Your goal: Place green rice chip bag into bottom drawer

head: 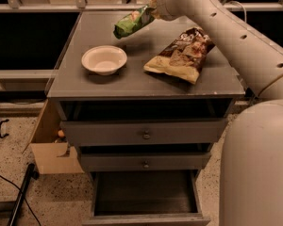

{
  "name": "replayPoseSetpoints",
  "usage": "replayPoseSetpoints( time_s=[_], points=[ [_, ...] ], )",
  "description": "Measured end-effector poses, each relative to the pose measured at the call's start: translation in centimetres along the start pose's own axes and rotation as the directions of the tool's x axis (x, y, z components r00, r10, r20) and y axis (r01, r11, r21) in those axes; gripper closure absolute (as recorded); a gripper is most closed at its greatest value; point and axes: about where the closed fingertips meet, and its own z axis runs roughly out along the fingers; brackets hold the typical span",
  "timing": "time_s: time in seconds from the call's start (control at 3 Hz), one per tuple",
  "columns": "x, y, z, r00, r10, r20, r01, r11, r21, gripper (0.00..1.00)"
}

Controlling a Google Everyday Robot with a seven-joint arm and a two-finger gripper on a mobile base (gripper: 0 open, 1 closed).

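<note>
Above the back of the grey surface [146, 81], the gripper [152, 9] hangs at the end of the white arm [236, 41], its jaws clamped on one end of the green rice chip bag [130, 23]. The bag is clear of the surface, tilted with its free end down to the left, and a shadow lies under it. Nearer the front, on the left, a white bowl [104, 59] stands on the surface. To its right, apart from it, the larger brown-and-yellow chip bag [181, 55] lies flat. Below the surface, two grey drawer fronts [144, 134] with small round knobs sit one above the other. Under them the bottom drawer [144, 192] is pulled out, its dark floor in view. A cardboard box [49, 157] stands left of the drawers.
</note>
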Motion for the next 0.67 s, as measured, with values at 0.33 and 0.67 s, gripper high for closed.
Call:
replayPoseSetpoints(
  time_s=[0.33, 0.67],
  points=[
    [0.25, -1.94, -8.88, 0.999, 0.010, 0.043, -0.007, 0.9985, -0.055, 1.00],
    [0.34, -1.91, -9.12, 0.999, 0.008, 0.048, -0.006, 0.9984, -0.057, 1.00]
  ],
)
